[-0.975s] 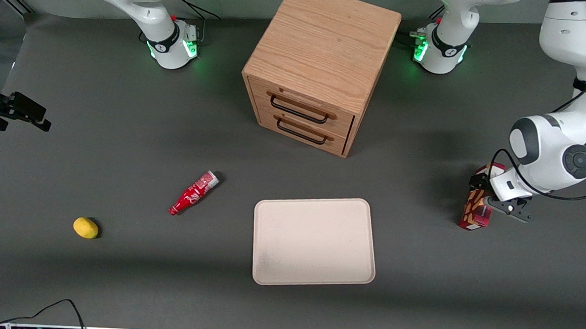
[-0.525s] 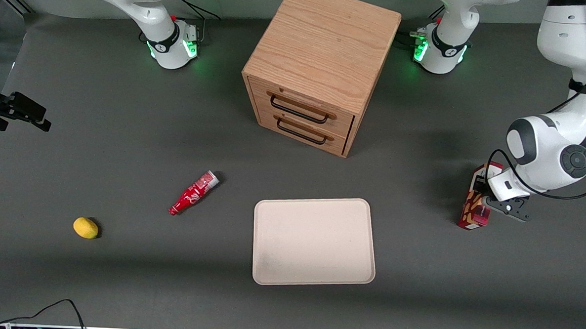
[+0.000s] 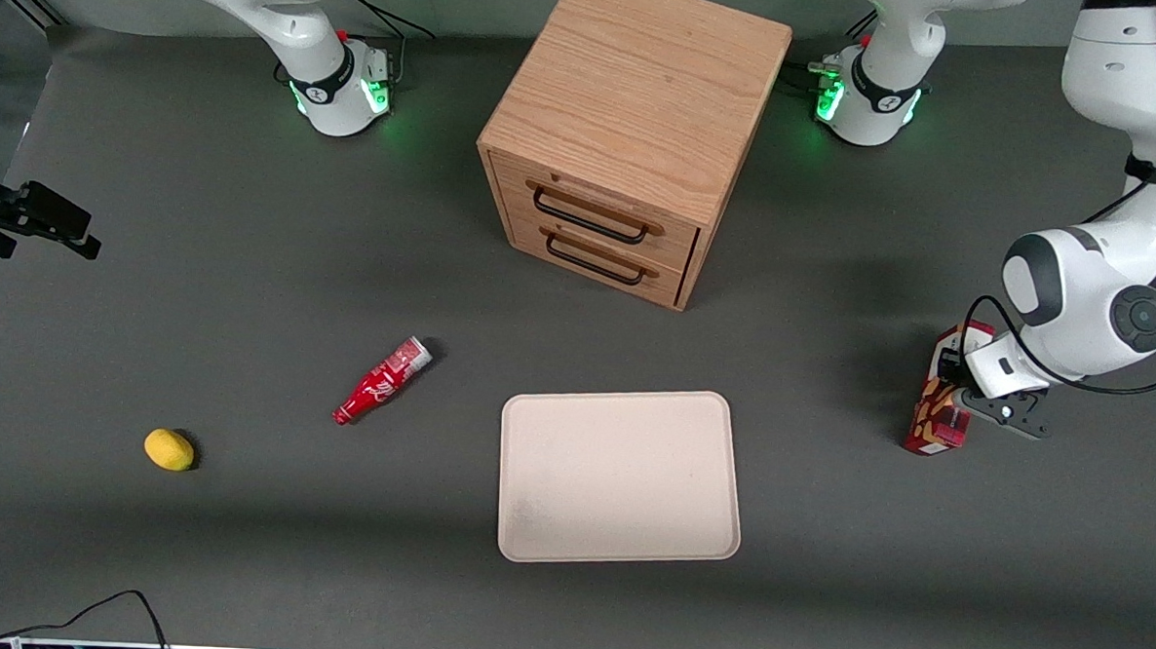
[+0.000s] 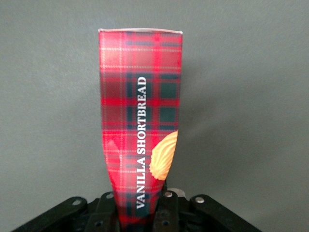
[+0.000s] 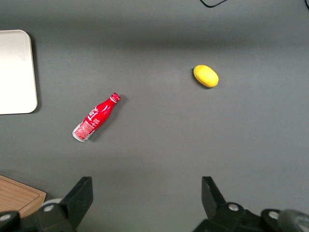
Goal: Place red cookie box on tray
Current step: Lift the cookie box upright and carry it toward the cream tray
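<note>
Box (image 3: 937, 418) is seen at the middle height of the front frame, at the working arm's end of the table (image 3: 249, 252), turned with its long narrow side down and its length running away from the camera. It is held near the middle of its length by the gripper (image 3: 965, 392), whose fingers are closed on it. In the wrist view the box (image 4: 140, 121) is shown running lengthwise away from the camera, gripped near its middle between the black fingers (image 4: 166, 205). Red plaid, a tan cookie picture and the words "VANILLA SHORTBREAD" are seen on its face. Whether its lower side touches the table cannot be told.

The tray (image 3: 619, 395) is laid flat in the lower middle of the front frame, well apart from the box, and nothing is carried on it. Two rounded corners of the tray (image 5: 14, 72) are also caught by the right wrist camera.

A wooden cabinet (image 3: 636, 103) with two shut drawers is placed at the upper middle of the front frame, farther from the camera than the tray. A red bottle (image 3: 381, 381) is laid on its side toward the parked arm's end, beside the tray but apart from it. A yellow fruit (image 3: 169, 449) is seen farther toward that end and slightly nearer the camera. Bottle (image 5: 95, 117) and fruit (image 5: 206, 76) are both seen in the right wrist view too, well apart from each other.
</note>
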You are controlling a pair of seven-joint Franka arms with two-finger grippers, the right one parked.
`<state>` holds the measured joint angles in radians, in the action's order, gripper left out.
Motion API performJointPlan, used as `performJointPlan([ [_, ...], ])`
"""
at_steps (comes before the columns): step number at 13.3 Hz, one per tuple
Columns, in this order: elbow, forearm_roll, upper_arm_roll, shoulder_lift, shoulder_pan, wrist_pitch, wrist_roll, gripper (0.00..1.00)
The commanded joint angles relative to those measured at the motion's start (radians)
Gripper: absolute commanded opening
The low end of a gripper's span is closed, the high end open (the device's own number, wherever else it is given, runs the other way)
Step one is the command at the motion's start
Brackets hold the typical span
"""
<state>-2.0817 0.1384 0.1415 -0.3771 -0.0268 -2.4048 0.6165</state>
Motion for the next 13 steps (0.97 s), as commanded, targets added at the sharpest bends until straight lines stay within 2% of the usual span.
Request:
performJointPlan([
  [1, 0.125, 0.015, 0.015, 0.047, -0.001, 0.2, 0.029, 0.0],
  [5, 0.345, 0.013, 0.027, 0.087, -0.001, 0.517, -0.027, 0.0],
  [8, 0.52, 0.0, 0.017, 0.107, -0.01, 0.746, -0.2, 0.0],
  [10, 0.621, -0.005, -0.067, 0.107, -0.012, 0.85, -0.382, 0.0],
  [13, 0.67, -0.022, -0.218, 0.104, -0.013, 0.865, -0.663, 0.0],
])
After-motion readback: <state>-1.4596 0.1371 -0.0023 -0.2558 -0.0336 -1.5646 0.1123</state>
